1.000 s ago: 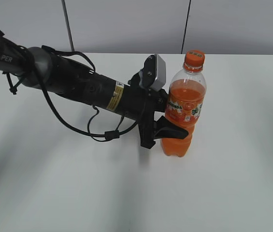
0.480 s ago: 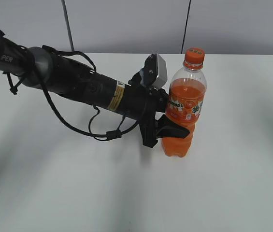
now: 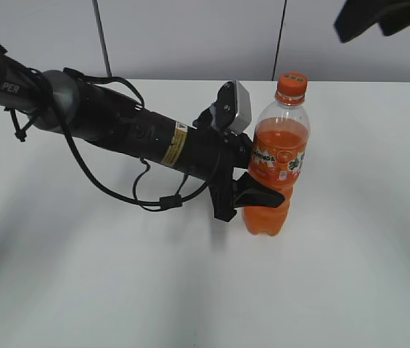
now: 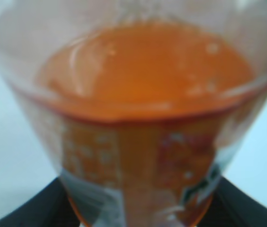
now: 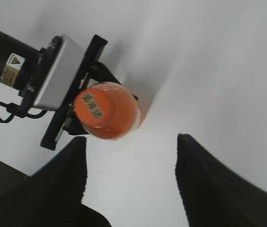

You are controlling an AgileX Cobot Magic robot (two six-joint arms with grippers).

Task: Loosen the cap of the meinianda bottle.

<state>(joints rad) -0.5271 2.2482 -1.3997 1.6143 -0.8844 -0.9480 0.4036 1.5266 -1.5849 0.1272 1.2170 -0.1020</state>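
Exterior view: the meinianda bottle (image 3: 273,170) stood upright on the white desk (image 3: 350,275), right of centre. It was clear plastic, orange drink filling it to the shoulder, with an orange-green-white label band and a ribbed lower body. The cap (image 3: 292,85) was orange, seated on the neck. The left pincer (image 3: 252,190) was clamped round the bottle at the label's lower edge; its far finger was hidden behind the bottle. The right pincer (image 3: 379,16) showed only as a dark blurred shape, cut off at the top right corner, well above the cap. Bare desk lay open to the right and near side of the bottle.

Left wrist view: the bottle (image 4: 138,123) filled the frame, out of focus; label print was unreadable. Dark fingers (image 4: 29,210) showed at both lower corners.

Right wrist view: looking down, the cap (image 5: 95,108) carried faint dark print. The right pincer's fingers (image 5: 64,175) were spread wide, holding nothing, with the bottle just beyond the left finger.
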